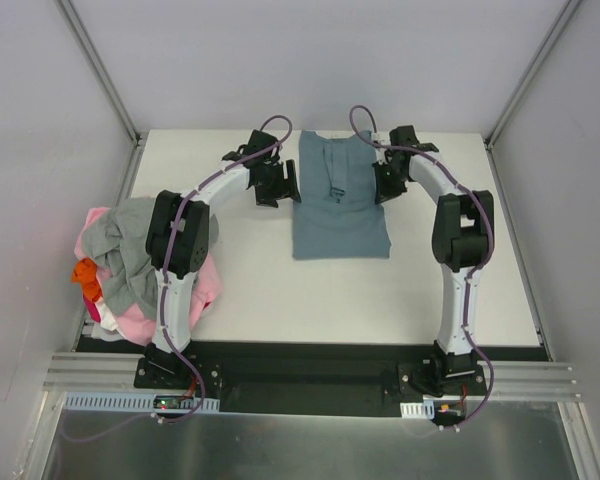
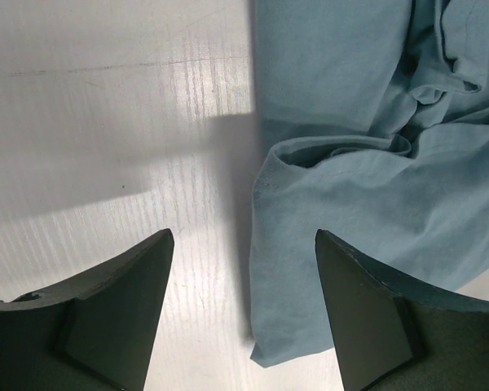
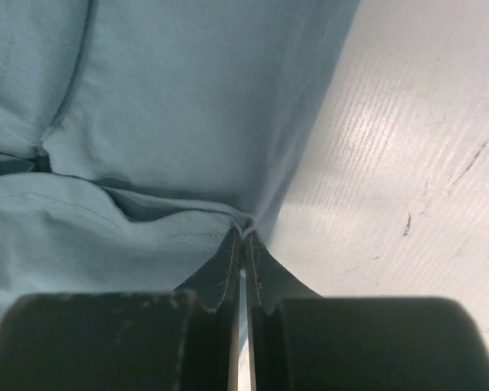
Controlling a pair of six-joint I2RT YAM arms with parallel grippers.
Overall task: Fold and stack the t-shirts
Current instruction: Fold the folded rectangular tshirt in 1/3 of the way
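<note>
My right gripper is clenched on a pinch of the dusty slate-blue t-shirt at its right edge. My left gripper stands released, jaws wide, above the shirt's left edge. That shirt lies flat near the desk's far edge, midway across, collar farthest from me. The other t-shirts, grey, pink, orange and white, sit heaped at the left edge of the white desk. Plain pale walls enclose it.

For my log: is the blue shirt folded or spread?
Partly folded: the blue shirt lies as a narrow rectangle, no sleeve sticking out, collar at the far end; the right pincer pinches its edge.
</note>
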